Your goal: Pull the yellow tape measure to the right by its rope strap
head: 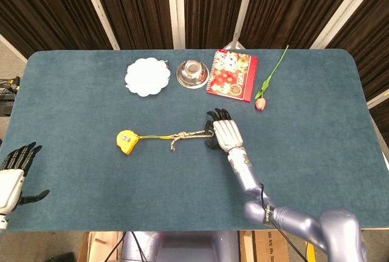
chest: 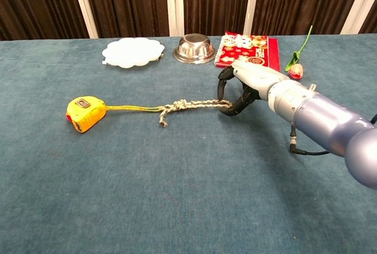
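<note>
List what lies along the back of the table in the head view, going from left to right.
White plate → metal bowl → red notebook → tulip, its stem slanting up to the right from the pink bud.
</note>
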`<state>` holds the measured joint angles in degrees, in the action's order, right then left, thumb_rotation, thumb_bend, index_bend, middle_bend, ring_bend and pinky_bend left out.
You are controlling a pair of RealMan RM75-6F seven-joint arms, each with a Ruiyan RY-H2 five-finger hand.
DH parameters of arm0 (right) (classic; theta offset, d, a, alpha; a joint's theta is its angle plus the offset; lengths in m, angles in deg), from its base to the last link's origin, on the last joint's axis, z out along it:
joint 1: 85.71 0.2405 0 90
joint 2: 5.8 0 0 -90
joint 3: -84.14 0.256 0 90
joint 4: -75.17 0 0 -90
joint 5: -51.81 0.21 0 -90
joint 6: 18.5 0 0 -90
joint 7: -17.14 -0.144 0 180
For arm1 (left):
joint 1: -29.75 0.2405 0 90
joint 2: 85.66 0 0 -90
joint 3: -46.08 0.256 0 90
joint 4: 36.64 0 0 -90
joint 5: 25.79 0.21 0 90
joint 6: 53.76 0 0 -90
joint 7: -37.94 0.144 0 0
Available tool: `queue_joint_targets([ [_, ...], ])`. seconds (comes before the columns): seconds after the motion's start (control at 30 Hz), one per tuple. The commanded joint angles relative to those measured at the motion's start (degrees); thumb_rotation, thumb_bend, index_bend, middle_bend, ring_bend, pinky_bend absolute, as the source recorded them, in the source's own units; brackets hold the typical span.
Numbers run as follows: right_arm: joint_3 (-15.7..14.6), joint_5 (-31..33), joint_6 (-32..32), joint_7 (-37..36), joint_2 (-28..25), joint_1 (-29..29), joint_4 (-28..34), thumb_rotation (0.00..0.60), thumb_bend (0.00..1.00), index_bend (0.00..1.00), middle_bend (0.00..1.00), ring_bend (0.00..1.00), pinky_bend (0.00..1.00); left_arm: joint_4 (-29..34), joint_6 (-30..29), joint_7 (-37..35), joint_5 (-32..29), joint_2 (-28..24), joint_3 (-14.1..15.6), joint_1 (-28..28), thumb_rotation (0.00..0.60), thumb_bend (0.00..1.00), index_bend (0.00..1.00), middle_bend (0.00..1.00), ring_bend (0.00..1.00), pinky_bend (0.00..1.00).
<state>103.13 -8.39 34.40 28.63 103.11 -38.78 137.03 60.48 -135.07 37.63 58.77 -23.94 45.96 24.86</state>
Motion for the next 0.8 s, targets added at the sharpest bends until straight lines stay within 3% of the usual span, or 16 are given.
queue_joint_targets([
  [0.03, 0.04, 0.01, -0.16, -0.51, 0.74, 0.22, -1.01, 0.6, 0.35, 0.54, 0.19, 0.0, 0.0, 0.01, 0.04, -0.11, -0.01, -0.04, 0.03, 0.01, 0.6, 0.0, 0.0, 0.0, 0.0, 0.0],
  [0.8, 0.07, -0.17, -0.33, -1.72, 2.5, 0.26, -3.68, 0.6, 0.39, 0.57, 0.19, 0.0, 0.0, -0.02, 0.57, -0.82, -0.72, -0.18, -0.16, -0.07, 0.6, 0.0, 0.0, 0.0, 0.0, 0.0],
])
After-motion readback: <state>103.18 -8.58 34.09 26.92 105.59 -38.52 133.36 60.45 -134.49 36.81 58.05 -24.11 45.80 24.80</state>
